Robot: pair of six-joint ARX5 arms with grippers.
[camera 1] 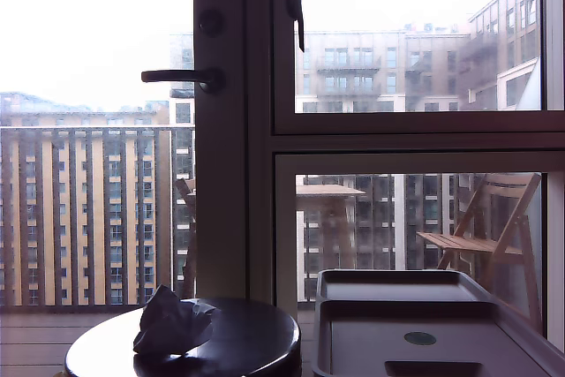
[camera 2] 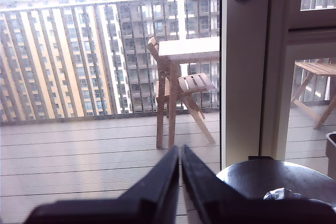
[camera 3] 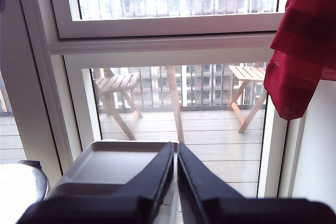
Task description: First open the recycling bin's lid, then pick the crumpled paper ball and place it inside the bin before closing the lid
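Note:
The crumpled paper ball [camera 1: 172, 322] lies on a round dark table [camera 1: 247, 342] at the bottom of the exterior view; a scrap of the ball [camera 2: 281, 194] also shows in the first wrist view. To the exterior view's right sits the grey lid [camera 1: 388, 320], flat and closed on the recycling bin, with its dark round mark [camera 1: 420, 338] and handle slot [camera 1: 433, 368] showing. The bin's body is hidden below it. My first gripper [camera 2: 180, 153] is shut and empty, short of the table. My second gripper [camera 3: 176, 148] is shut and empty, above the lid [camera 3: 115, 163]. Neither arm appears in the exterior view.
A glazed balcony door with a dark handle [camera 1: 181, 77] and a window frame [camera 1: 265, 147] stand right behind the table and bin. A red cloth [camera 3: 304, 40] hangs near my second gripper. Wooden folding chairs [camera 1: 485, 236] are outside on the balcony.

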